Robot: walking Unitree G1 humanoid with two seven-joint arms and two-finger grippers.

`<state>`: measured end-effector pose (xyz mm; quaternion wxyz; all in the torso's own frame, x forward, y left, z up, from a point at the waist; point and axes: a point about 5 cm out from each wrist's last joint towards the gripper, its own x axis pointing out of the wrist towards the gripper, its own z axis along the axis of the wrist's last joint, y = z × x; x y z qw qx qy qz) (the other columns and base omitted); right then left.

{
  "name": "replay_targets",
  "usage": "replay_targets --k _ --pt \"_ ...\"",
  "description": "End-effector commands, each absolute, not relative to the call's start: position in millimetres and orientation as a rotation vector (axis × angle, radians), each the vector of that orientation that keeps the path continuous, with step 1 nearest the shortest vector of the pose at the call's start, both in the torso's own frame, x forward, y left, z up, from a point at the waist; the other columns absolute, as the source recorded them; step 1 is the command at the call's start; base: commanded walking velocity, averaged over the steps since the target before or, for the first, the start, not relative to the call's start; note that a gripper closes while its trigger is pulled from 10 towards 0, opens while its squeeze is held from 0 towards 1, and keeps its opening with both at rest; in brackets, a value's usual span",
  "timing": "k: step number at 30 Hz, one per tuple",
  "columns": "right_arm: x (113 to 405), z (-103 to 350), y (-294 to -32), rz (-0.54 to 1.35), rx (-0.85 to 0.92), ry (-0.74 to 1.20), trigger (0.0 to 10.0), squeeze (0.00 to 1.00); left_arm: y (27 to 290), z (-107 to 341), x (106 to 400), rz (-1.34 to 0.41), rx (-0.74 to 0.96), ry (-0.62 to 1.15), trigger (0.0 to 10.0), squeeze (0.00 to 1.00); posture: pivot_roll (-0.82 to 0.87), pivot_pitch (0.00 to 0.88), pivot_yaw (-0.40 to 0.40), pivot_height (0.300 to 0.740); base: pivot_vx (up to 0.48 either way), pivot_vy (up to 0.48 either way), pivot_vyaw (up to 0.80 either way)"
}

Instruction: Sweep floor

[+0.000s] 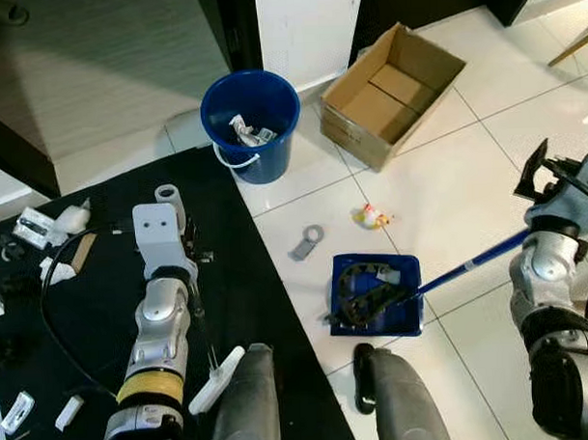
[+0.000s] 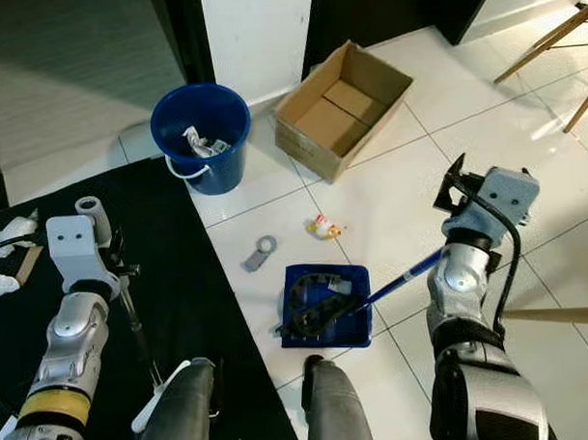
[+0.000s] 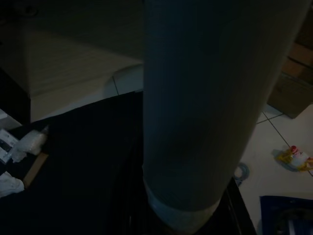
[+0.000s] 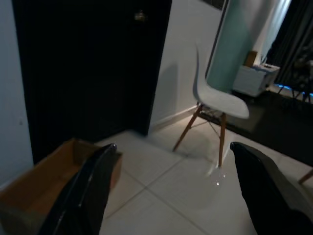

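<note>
A blue dustpan (image 1: pixel 374 296) lies on the white tile floor (image 1: pixel 447 186), with black scraps and a pale piece inside it. Its blue handle (image 1: pixel 469 264) slants up toward my right arm. My right gripper (image 1: pixel 546 173) is raised above that handle, open, with nothing between its fingers (image 4: pixel 88 191). My left gripper (image 1: pixel 166 217) hangs over the black mat (image 1: pixel 238 280); a thin dark rod with a white end (image 1: pixel 220 372) runs along that forearm. A yellow-red wrapper (image 1: pixel 373 217) and a grey ring-shaped piece (image 1: pixel 307 242) lie on the tiles beyond the dustpan.
A blue bucket (image 1: pixel 252 125) with trash and an open cardboard box (image 1: pixel 391 91) stand by the far wall. Several bits of litter (image 1: pixel 43 229) are strewn on the mat's left side. My legs (image 1: pixel 407 399) are just behind the dustpan. A white chair (image 4: pixel 215 98) stands to the right.
</note>
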<state>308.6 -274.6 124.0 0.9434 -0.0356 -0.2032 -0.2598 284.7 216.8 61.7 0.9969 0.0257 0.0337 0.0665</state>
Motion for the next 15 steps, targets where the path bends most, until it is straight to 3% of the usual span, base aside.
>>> replay_targets --k 1,9,11,15 --pt "300.1 124.4 -275.5 -0.508 -0.042 -0.452 10.0 0.0 207.1 63.4 282.3 0.122 -0.004 0.028 10.0 0.0 0.04 0.147 -0.036 0.74 0.0 0.0 0.0" --pt "298.3 140.3 -290.4 -0.434 -0.063 -0.426 10.0 0.0 207.9 65.9 287.8 0.127 -0.005 0.036 10.0 0.0 0.01 0.133 -0.02 0.74 0.0 0.0 0.0" --pt "294.4 132.2 -310.7 -0.44 -0.083 -0.249 10.0 0.0 205.6 65.4 293.6 0.108 0.016 0.057 10.0 0.0 -0.01 0.127 -0.016 0.74 0.0 0.0 0.0" --pt "273.9 125.9 -322.8 -0.392 -0.146 -0.121 10.0 0.0 203.9 63.6 296.6 0.096 0.017 0.079 10.0 0.0 -0.02 0.124 -0.007 0.74 0.0 0.0 0.0"
